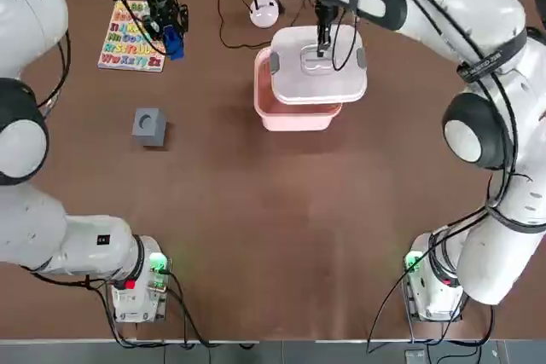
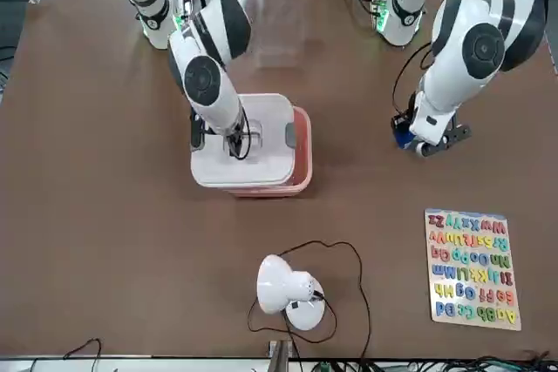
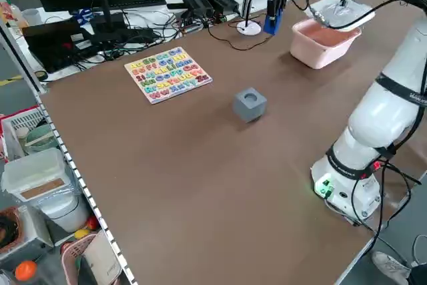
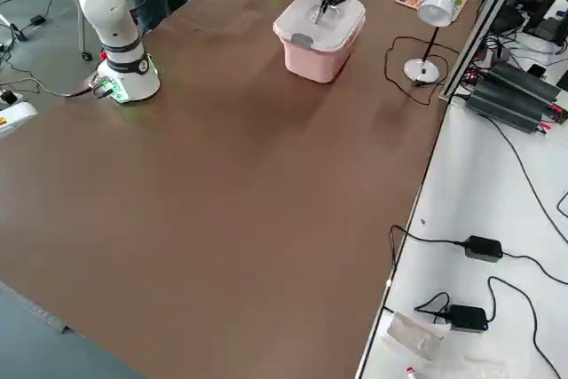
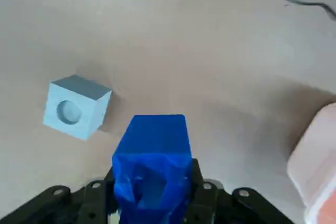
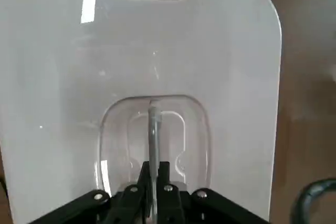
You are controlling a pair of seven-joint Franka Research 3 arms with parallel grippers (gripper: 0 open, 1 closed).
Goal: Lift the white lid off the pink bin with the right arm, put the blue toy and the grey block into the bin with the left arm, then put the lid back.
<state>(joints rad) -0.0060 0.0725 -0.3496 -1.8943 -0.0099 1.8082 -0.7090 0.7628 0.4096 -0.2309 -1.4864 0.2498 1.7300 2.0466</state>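
lid lifted and offset, blue toy in left grip

right gripper (image 6: pixel 152 179): fingers nearly closed, pinching the thin centre handle of the white lid (image 1: pixel 318 64). the lid is raised and shifted off the pink bin (image 1: pixel 294 114), which sits mid-table; a strip of rim and inside wall is exposed on the robot's left. side views show a gap under the lid.

left gripper (image 5: pixel 152 182): fingers clamped on the blue toy (image 5: pixel 152 163), held up off the table at the far left, next to the alphabet puzzle board (image 1: pixel 131 37). grey block (image 1: pixel 149 126) sits alone on the table, well clear of the bin, left of it and closer to the robot.

handling, my read:
- lid: light, thin rigid plastic, smooth. the handle tab is the only good hold, but a narrow pinch can let it swing or tilt.
- toy: looks rigid and small, grip looks secure.
- block: stiff cube with a round recess on top. take it across 2 flat opposite faces.

hard to see:
- bin interior mostly covered by the lid.
- toy's exact shape unclear, upper part sits between the fingers.
- how much of the opening is clear for a drop.
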